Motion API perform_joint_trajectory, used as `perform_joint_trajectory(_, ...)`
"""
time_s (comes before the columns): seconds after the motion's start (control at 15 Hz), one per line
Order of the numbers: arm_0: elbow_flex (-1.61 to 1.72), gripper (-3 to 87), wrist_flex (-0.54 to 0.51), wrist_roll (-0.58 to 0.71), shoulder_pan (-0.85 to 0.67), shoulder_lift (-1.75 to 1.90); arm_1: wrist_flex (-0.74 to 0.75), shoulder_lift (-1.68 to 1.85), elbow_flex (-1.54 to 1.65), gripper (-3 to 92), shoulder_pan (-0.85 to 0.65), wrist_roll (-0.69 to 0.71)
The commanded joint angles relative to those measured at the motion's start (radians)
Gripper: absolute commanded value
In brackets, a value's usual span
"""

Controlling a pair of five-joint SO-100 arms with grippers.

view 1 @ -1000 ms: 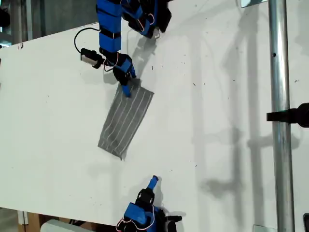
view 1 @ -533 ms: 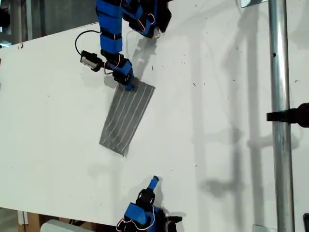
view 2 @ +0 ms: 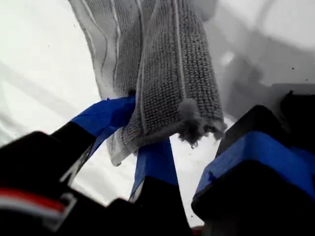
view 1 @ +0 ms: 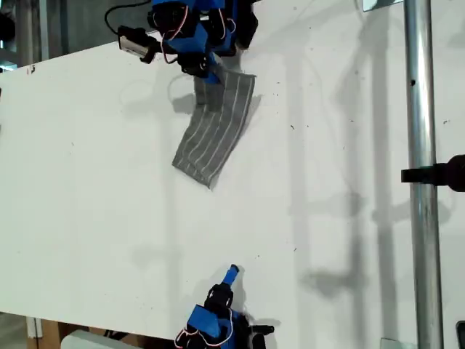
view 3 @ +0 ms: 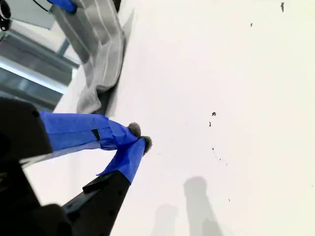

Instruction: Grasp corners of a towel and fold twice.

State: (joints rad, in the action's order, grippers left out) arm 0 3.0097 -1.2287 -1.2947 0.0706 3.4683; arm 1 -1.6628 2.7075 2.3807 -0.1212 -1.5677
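Observation:
The grey towel [view 1: 216, 125] with thin white stripes is folded into a narrow strip. It hangs slanted from the exterior view's top centre. My first gripper [view 1: 209, 74] is shut on the towel's upper end and holds it above the white table [view 1: 87, 189]. In the first wrist view the blue fingers [view 2: 110, 115] pinch the bunched cloth [view 2: 167, 73] and a frayed corner [view 2: 191, 129] sticks out past them. My second gripper [view 1: 230, 275] rests near the exterior view's bottom edge, shut, with nothing in it. In the second wrist view its tips [view 3: 138, 139] touch, and the towel [view 3: 96, 44] is far off.
A metal pole [view 1: 425, 174] with a black clamp [view 1: 436, 174] stands upright at the exterior view's right. A small camera unit [view 1: 134, 45] on a cable hangs off the first arm. Small dark specks dot the table top.
My first gripper has risen and drawn back toward the exterior view's top, carrying the towel's upper end with it. The towel's lower end slid up and to that view's right. My second gripper has not moved.

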Motion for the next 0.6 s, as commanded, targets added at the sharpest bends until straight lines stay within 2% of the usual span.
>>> perform_joint_trajectory(0.0,-0.011,-2.9,0.002,0.008,0.0,0.008,0.215,-0.041,-0.026,-0.2,0.006,0.06)
perform_joint_trajectory(0.27,-0.011,-2.9,0.0,0.008,0.005,0.008,0.456,-0.584,-0.453,-0.2,-0.104,0.367)
perform_joint_trajectory(0.4,-0.011,-2.9,0.0,0.0,0.011,0.008,0.548,-0.793,-0.572,-0.2,-0.158,0.425)
perform_joint_trajectory(0.53,-0.011,-2.9,-0.005,-0.015,0.029,0.008,0.644,-0.913,-0.565,-0.2,-0.198,0.426)
